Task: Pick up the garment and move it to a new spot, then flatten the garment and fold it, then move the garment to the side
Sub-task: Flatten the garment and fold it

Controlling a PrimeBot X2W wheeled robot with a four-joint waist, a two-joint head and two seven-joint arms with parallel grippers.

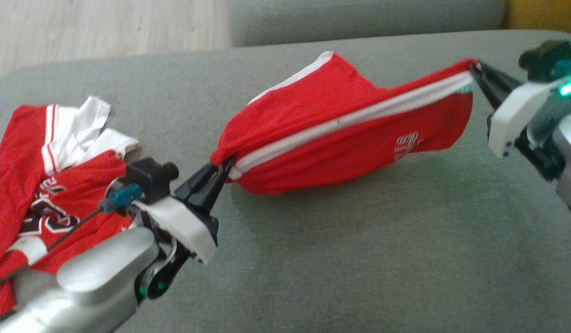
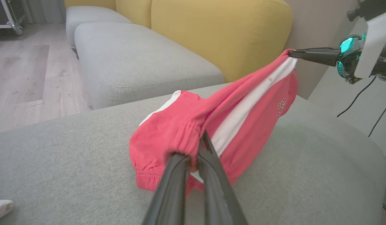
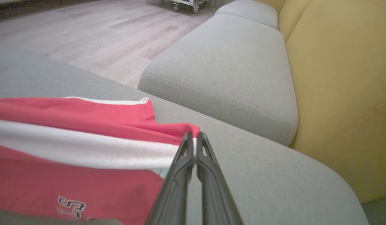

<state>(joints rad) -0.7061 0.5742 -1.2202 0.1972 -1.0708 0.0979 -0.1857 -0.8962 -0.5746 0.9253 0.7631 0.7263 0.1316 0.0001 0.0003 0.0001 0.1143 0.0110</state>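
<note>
two claws: both were clamped on cloth; the left claw (image 1: 220,173) pinched the gathered waistband end, the right claw (image 1: 472,74) pinched the far corner beside the white stripe (image 1: 350,121).
garment place: the red garment (image 1: 340,138) hung stretched between them over the grey cushion (image 1: 359,259); whether its sagging belly touched the cushion, i could not tell.
relative to claws: in the head view it ran toward 2 o'clock from the left claw, toward 8 o'clock from the right claw.
handling: judged light, soft and limp; likely to sag and bunch, not fragile, possibly slipping from a thin pinch.
where to hold: best at seamed edges, waistband and hem corners.
neighbour: a second red jersey (image 1: 49,194) lay at 9 o'clock, apart.
</note>
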